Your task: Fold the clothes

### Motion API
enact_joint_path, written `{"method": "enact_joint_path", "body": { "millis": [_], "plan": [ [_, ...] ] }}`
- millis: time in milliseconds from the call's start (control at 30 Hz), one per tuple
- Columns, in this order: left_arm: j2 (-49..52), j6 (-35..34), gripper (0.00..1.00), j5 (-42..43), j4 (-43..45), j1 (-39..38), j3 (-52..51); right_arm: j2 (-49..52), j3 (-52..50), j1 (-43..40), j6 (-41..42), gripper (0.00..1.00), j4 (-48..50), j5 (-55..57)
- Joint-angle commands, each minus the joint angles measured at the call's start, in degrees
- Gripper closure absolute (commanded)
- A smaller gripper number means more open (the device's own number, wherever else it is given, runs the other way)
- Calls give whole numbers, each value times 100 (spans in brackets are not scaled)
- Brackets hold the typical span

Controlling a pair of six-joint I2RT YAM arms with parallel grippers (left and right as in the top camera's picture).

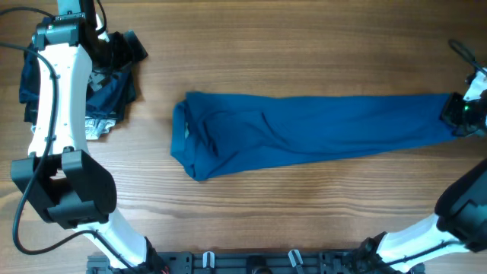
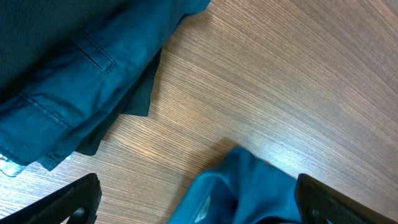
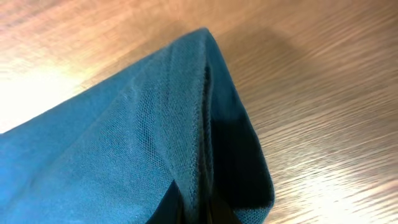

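**Overhead: shirt pinched at its right end, cross-fold not yet made**

Overhead view shows the blue polo shirt (image 1: 304, 129) lying as a long narrow band across the middle of the wooden table (image 1: 304, 38). Its bunched end sits at centre-left and its other end reaches the right edge of the frame. Folded lengthwise like this, it looks ready to be doubled over end to end.

The right gripper (image 1: 464, 114) sits on that right-hand end with its jaws closed tight on the fabric. In the right wrist view, a stitched, doubled edge of the knit runs down into the jaws at the bottom of the frame (both layers seem to be caught, though the contact itself is cut off by the frame edge). Gripping the very end makes sense if it is to be carried leftward over the band.

The left gripper (image 1: 118, 47) hangs in the upper left of the frame, well apart from the shirt, above a pile of darker garments (image 1: 106, 95). Its jaws are spread wide and hold nothing, apparently parked out of the way.
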Motion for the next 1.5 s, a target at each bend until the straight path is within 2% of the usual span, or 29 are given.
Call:
{"method": "enact_joint_path", "body": {
  "millis": [0, 67, 133, 233, 333, 367, 467, 567, 733, 800, 900, 933, 967, 1000, 1033, 1133, 1200, 1300, 1333, 1400, 1467],
  "plan": [
    [76, -74, 0, 48, 13, 37, 26, -339, 245, -28, -181, 96, 22, -48],
    [76, -74, 0, 48, 13, 37, 26, -501, 321, -28, -278, 96, -4, -188],
    [76, -74, 0, 48, 13, 37, 26, -741, 483, -4, -479, 96, -153, -1008],
    [76, -74, 0, 48, 13, 37, 26, -1200, 778, 208, -472, 96, -535, -1419],
    [76, -74, 0, 48, 13, 37, 26, -1674, 785, 723, -492, 96, -745, -1657],
    [76, -74, 0, 48, 13, 37, 26, -1727, 785, 1126, -739, 96, -1056, -1657],
    [76, -74, 0, 48, 13, 37, 26, -1502, 592, 2256, -1207, 96, -1777, -1589],
    [76, -74, 0, 48, 13, 37, 26, -1202, 407, 3220, -1576, 96, -1902, -1456],
    [76, -74, 0, 48, 13, 37, 26, -411, 114, 4531, -1386, 96, -1921, -1139],
    [76, -74, 0, 48, 13, 37, 26, 59, 4, 4924, -1279, 96, -1600, -1137],
    [76, -74, 0, 48, 13, 37, 26, 684, 7, 5362, -662, 96, -916, -1165],
    [76, -74, 0, 48, 13, 37, 26, 772, 7, 5438, -664, 93, -868, -1163],
    [76, -74, 0, 48, 13, 37, 26, 839, 7, 5525, -669, 55, -848, -1156],
    [76, -74, 0, 48, 13, 37, 26, 844, 7, 5578, -654, 45, -791, -1158],
    [76, -74, 0, 48, 13, 37, 26, 778, 31, 5595, -509, 37, -717, -1161],
    [76, -74, 0, 48, 13, 37, 26, 326, 402, 5598, -424, 24, -748, -1539],
    [76, -74, 0, 48, 13, 37, 26, -284, 570, 5598, -426, 20, -844, -1827],
    [76, -74, 0, 48, 13, 37, 26, -1008, 573, 5598, -560, 20, -1119, -1716],
    [76, -72, 0, 48, 13, 37, 26, -1139, 573, 5598, -378, 21, -1294, -1357],
    [76, -74, 0, 48, 13, 37, 26, -1246, 570, 5598, 638, 24, -1867, 188],
    [76, -74, 0, 48, 13, 37, 26, -1176, 566, 5598, 981, 30, -2175, 579]
  ]
}}
